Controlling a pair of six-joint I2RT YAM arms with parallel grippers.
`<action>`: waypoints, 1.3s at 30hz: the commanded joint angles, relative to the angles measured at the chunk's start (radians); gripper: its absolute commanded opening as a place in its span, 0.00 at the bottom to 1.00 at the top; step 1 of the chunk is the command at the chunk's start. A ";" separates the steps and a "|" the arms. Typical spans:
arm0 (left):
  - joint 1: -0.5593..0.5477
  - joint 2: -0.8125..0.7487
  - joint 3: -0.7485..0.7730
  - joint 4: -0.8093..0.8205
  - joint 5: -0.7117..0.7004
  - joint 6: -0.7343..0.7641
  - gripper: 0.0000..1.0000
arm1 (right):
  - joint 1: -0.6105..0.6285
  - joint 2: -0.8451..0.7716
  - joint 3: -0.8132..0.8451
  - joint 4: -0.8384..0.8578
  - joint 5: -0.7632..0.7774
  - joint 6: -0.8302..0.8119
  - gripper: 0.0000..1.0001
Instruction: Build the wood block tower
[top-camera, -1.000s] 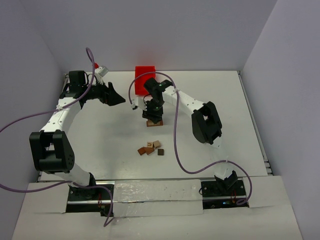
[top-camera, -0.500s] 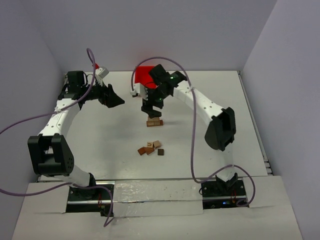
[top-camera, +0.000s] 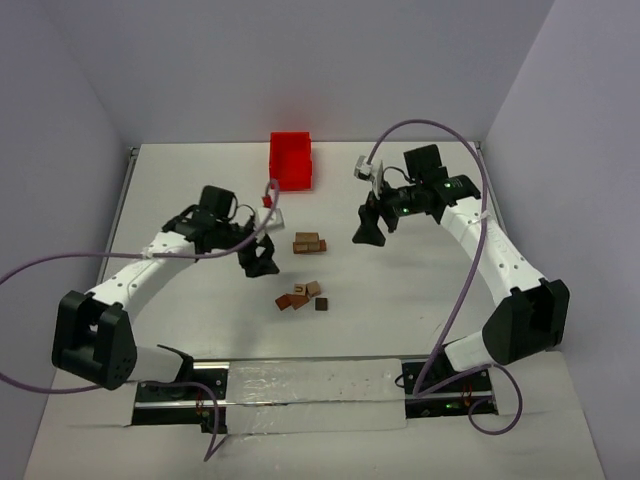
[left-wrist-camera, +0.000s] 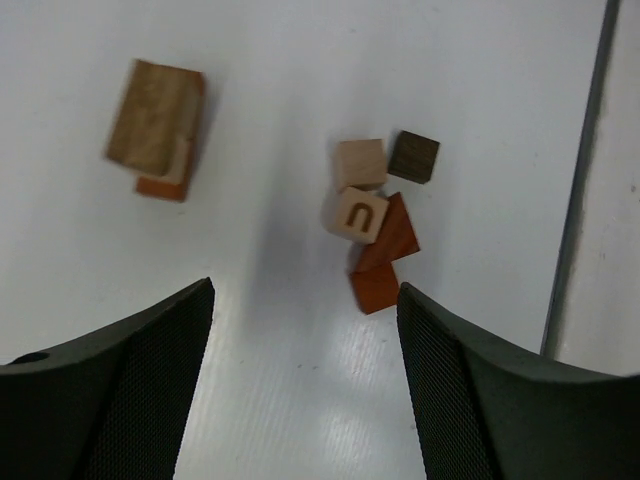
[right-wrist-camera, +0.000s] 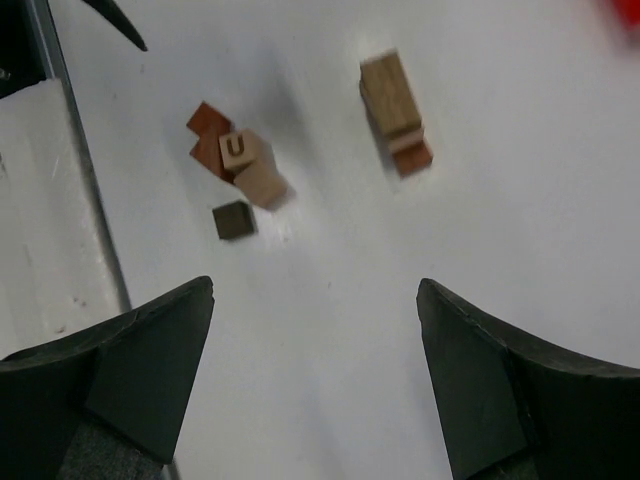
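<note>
Furthest left, the left gripper hangs over the white table, its fingers spread wide with nothing between them. Just to its right and slightly nearer the arm bases lie the loose blocks: a tan cube marked U, a plain tan cube, a dark brown cube and two reddish-brown pieces, bunched together. The wood block tower stands mid-table between the two grippers, apart from both; it is a long tan block lying on smaller tan blocks, which stand on a reddish-brown one. Behind it, near the back wall, sits the red bin. To the tower's right, the right gripper hovers with its fingers also wide apart and empty.
</note>
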 joint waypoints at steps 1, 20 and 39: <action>-0.153 0.053 -0.022 0.123 -0.197 -0.006 0.78 | -0.077 -0.076 -0.179 0.091 -0.045 0.098 0.89; -0.435 0.301 0.055 0.299 -0.486 -0.202 0.72 | -0.219 -0.142 -0.328 0.219 0.010 0.190 0.89; -0.465 0.357 0.083 0.245 -0.384 -0.204 0.70 | -0.244 -0.101 -0.333 0.219 -0.013 0.175 0.89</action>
